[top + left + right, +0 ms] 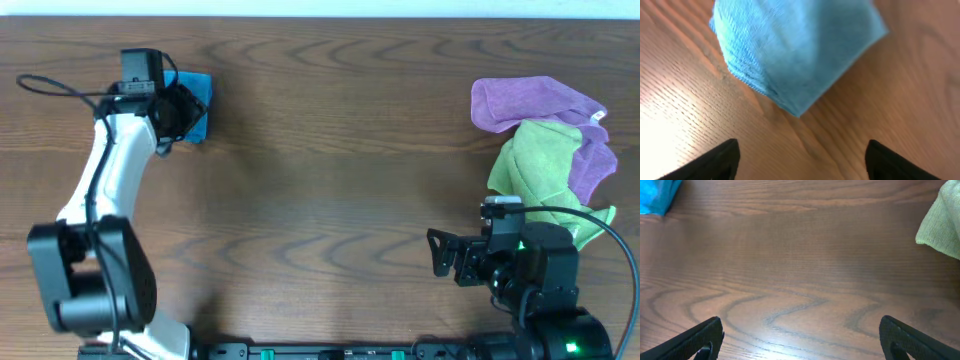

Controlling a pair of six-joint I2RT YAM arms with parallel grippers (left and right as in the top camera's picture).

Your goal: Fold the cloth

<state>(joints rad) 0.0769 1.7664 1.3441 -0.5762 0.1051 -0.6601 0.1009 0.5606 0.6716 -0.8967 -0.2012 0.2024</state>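
We found the cloth (197, 98) at the far left of the table (330, 200), lying as a compact blue wad with layered edges, which we judged to be at least partly folded. The left gripper (801, 157) hovered just short of its near corner with fingers spread wide and nothing between them, probably because the left arm was the one placed to handle the cloth. The right gripper (801, 340) was likewise open and empty, high over the near right of the table (we took it for parked, clear of the work). The purple cloth (530, 100) and the lime-green cloth (535, 170) lay heaped together at the far right, the green overlapping the purple, well apart from the blue one. We counted three cloths, one of each colour, and two arms.
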